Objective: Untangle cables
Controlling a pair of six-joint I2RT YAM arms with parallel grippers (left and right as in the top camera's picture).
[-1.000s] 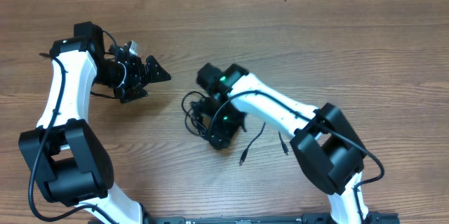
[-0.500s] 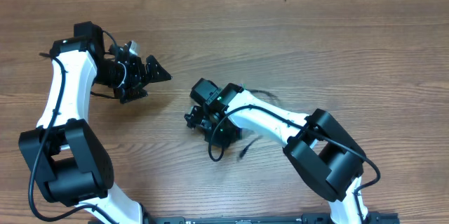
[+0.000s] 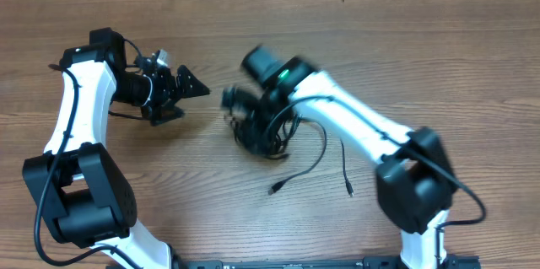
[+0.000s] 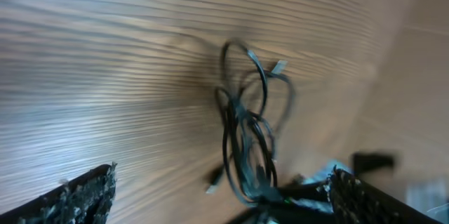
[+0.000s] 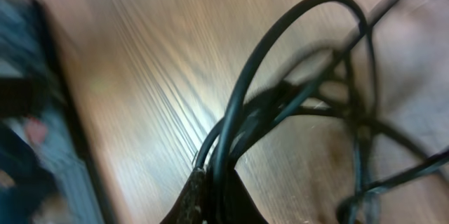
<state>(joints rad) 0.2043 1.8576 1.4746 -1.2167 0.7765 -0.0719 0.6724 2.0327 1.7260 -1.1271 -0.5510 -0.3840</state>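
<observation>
right claw (image 5: 210, 199) | I am clamping it on the cables (image 3: 268, 130); left claw (image 3: 184, 100) is gaping | risk: pulling may be tightening knots; plug (image 3: 272, 190) snagging on the worktop (image 3: 405, 41)

The counter (image 3: 422, 41) is wood-grain, pale brown with fine streaks, and carries a soft satin sheen where the light falls. The cables (image 4: 245, 140) are thin black cords in smooth, slightly glossy sheathing, rubbery by the look; one plug tip (image 4: 279, 66) looks pale and metallic. The left arm (image 3: 76, 109) and the right arm (image 3: 346, 121) both wear smooth white shells, plastic I'd say, with matt black joints. The left end effector (image 3: 181, 100) is matt black, and its pads (image 4: 81, 194) look rough and crumbly, like coarse foam. The right end effector (image 5: 210, 199) shows dark but is too blurred to judge its finish.
</observation>
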